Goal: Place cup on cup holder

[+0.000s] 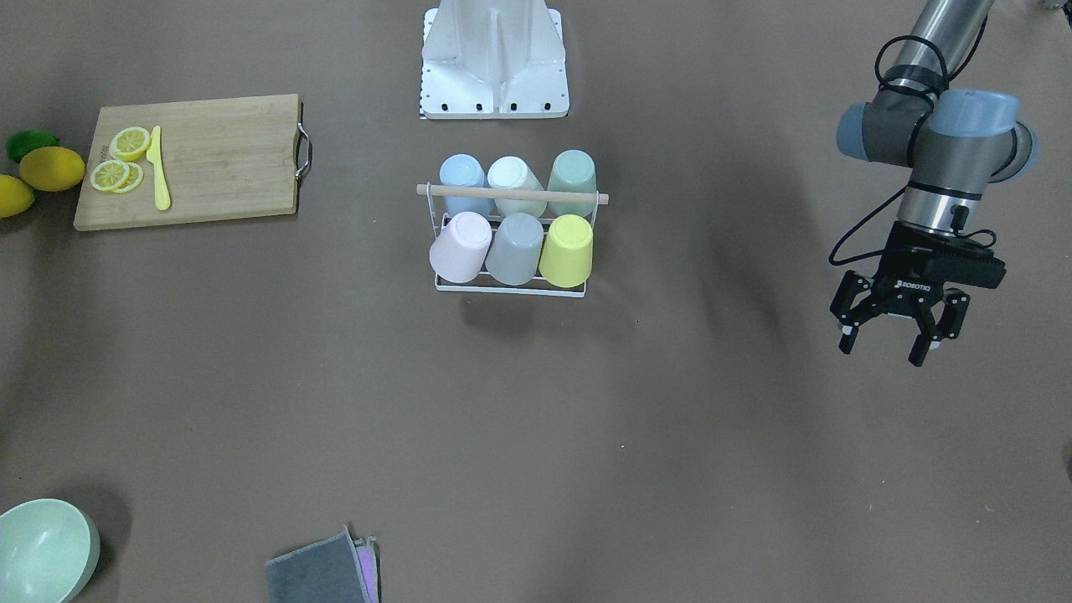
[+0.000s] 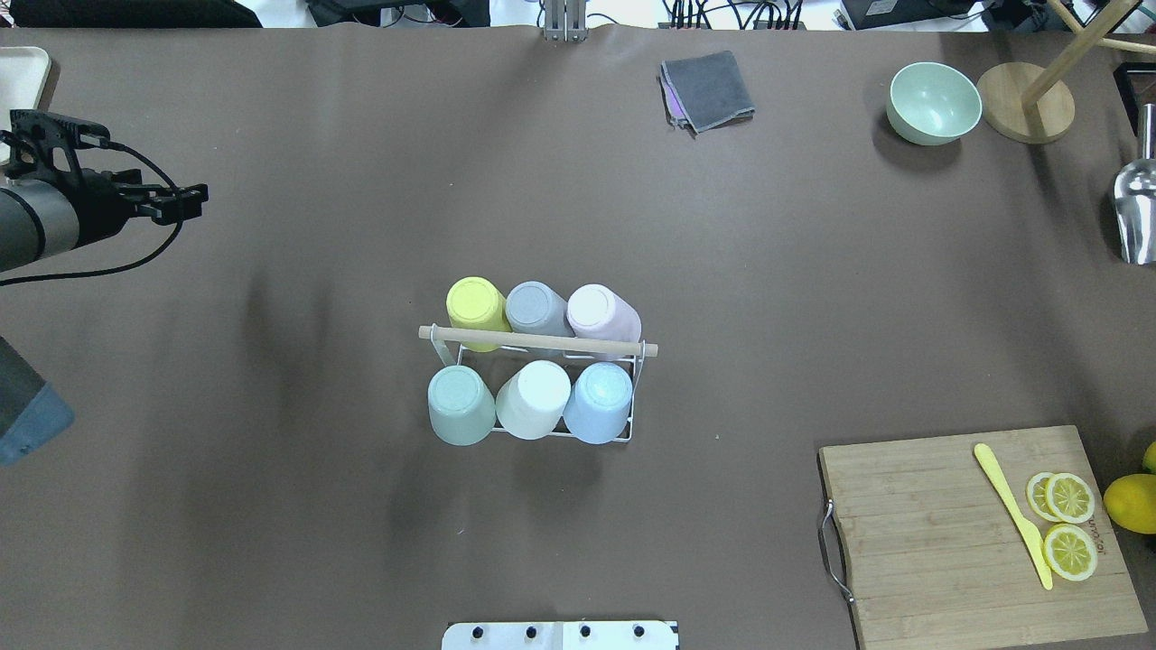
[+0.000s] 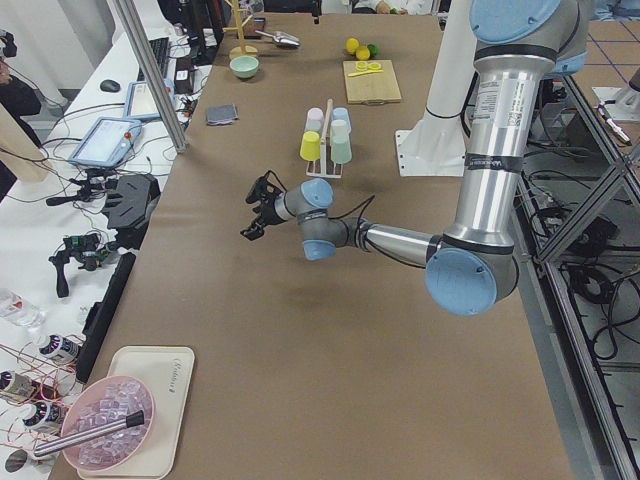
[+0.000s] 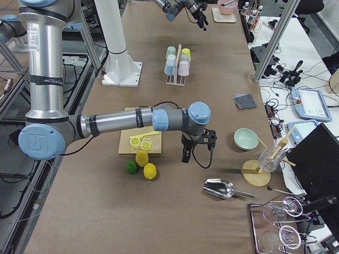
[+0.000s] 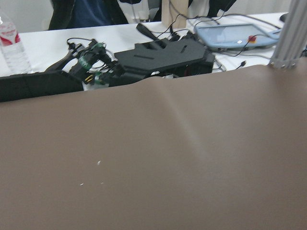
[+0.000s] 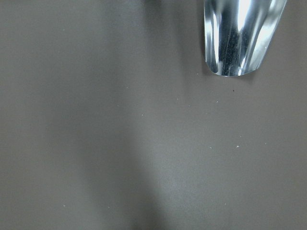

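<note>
The cup holder (image 1: pixel 511 194), a white wire rack with a wooden rod handle, stands mid-table and also shows in the overhead view (image 2: pixel 538 341). Several cups sit upside down on its prongs: pink (image 1: pixel 460 246), grey (image 1: pixel 515 248) and yellow (image 1: pixel 567 249) in one row, blue (image 1: pixel 462 177), white (image 1: pixel 516 180) and green (image 1: pixel 573 177) in the other. My left gripper (image 1: pixel 883 350) is open and empty, held above the table far to the holder's side. My right gripper (image 4: pixel 186 154) shows only in the right side view, near the lemons; it is open.
A cutting board (image 1: pixel 218 167) holds lemon slices and a yellow knife, with lemons (image 1: pixel 52 167) beside it. A green bowl (image 1: pixel 42 548), a grey cloth (image 1: pixel 322 574), a metal scoop (image 2: pixel 1136 212) and a wooden stand (image 2: pixel 1027 113) lie along the far edge.
</note>
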Controlling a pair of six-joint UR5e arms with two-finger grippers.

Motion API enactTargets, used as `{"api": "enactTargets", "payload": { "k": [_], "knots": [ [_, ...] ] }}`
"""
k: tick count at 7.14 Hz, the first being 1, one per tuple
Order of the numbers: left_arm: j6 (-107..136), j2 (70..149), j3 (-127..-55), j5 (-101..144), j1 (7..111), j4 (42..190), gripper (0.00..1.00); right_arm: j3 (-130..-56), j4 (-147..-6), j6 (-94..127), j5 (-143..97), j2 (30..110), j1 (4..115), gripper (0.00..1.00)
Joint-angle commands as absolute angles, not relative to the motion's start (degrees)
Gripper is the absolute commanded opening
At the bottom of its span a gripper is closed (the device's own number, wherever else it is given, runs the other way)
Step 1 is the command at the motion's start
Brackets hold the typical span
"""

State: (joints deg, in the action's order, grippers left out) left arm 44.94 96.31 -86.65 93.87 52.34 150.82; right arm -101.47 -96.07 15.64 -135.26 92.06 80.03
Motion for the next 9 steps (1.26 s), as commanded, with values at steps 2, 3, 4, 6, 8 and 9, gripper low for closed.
{"api": "enactTargets", "payload": {
  "k": [2,3,4,6,8,9],
  "knots": [
    [34.66,93.35,-86.31,102.03,60.28,138.38,0.96,-101.69,-96.06,15.64,-135.26,92.37,80.07,0.99],
    [30.97,93.17,-86.31,106.74,64.03,133.82,0.96,-101.69,-96.06,15.64,-135.35,92.37,80.07,0.99],
    [26.59,93.16,-86.22,111.75,67.81,128.03,0.97,-101.78,-96.06,15.64,-135.35,92.37,80.07,0.99],
    [19.46,91.85,-86.05,121.78,78.0,117.28,0.97,-102.13,-96.07,15.73,-135.35,92.46,80.07,0.99],
    [4.12,91.32,-85.51,123.92,87.67,103.97,0.97,-102.13,-96.06,15.91,-135.26,92.46,80.07,0.99],
    [2.3,91.84,-85.69,124.01,89.89,94.4,0.97,-102.13,-95.98,15.91,-135.26,92.2,80.07,0.99]
  ]
}}
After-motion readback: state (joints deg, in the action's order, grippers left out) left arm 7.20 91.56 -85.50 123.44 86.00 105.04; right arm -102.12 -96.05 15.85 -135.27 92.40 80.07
